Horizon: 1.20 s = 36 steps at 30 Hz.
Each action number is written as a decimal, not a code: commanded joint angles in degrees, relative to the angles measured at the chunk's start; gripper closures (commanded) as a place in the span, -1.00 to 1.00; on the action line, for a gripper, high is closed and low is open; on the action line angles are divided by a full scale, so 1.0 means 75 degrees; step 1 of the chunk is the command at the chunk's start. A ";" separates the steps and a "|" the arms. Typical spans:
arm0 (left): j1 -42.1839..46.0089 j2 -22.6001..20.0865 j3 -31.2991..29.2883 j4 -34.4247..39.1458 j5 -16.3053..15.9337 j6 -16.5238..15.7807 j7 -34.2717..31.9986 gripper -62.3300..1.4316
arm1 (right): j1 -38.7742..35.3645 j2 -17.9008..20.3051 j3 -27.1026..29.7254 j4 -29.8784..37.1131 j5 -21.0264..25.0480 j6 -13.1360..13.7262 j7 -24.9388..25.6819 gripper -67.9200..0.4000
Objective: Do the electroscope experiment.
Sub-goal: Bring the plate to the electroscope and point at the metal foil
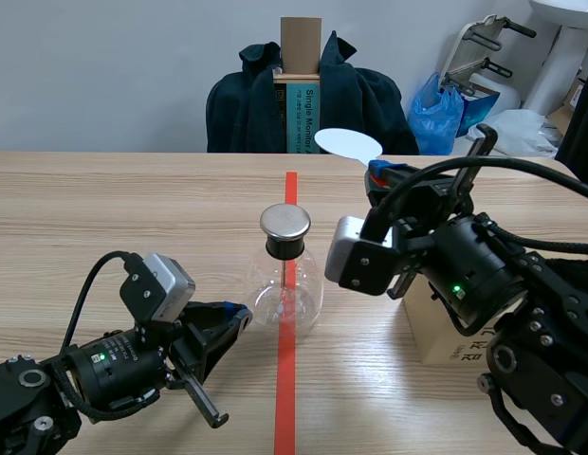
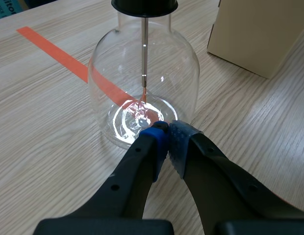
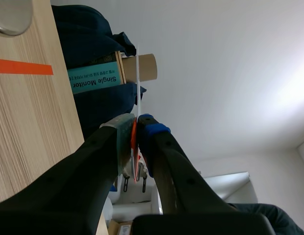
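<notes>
The electroscope, a clear glass flask (image 1: 286, 289) with a black stopper and a round metal cap (image 1: 285, 223), stands on the red tape line at the table's middle. Inside the flask (image 2: 142, 83) a thin rod hangs with foil at its end. My left gripper (image 2: 167, 134) is shut on nothing, its tips right at the flask's base; in the scene view it (image 1: 239, 318) lies low beside the glass. My right gripper (image 1: 379, 175) is raised to the right of the cap, shut on a white disc paddle (image 1: 348, 144) with a red handle, seen edge-on (image 3: 137, 83) between its pads.
A cardboard box (image 1: 436, 332) stands on the table under the right arm, close to the flask's right (image 2: 260, 34). Behind the table's far edge a chair with a dark jacket (image 1: 247, 104) holds a teal box (image 1: 302, 114). A blue bag (image 1: 441, 109) lies at the back right.
</notes>
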<state>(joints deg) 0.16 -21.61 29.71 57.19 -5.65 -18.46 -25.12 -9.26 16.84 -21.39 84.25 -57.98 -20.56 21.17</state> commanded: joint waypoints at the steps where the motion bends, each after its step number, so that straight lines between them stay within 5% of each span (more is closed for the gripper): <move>1: -0.0047 -0.0006 -0.0020 0.0111 -0.0093 0.0023 -0.0102 0.86 | 0.0061 0.0105 0.0020 0.0050 -0.0169 -0.0102 0.0026 0.97; 17: -0.0047 -0.0003 -0.0020 0.0111 -0.0131 0.0341 -0.0047 0.86 | -0.0079 0.0108 0.0026 -0.0233 -0.0790 -0.0079 0.0254 0.97; 36: -0.0047 -0.0006 -0.0020 0.0111 -0.0157 0.0364 -0.0047 0.86 | -0.0221 0.0149 0.0026 -0.0236 -0.1040 -0.0134 0.1958 0.97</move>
<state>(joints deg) 0.16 -21.61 29.71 57.19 -6.46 -15.84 -24.69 -10.74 17.02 -21.39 81.95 -65.93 -20.73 35.14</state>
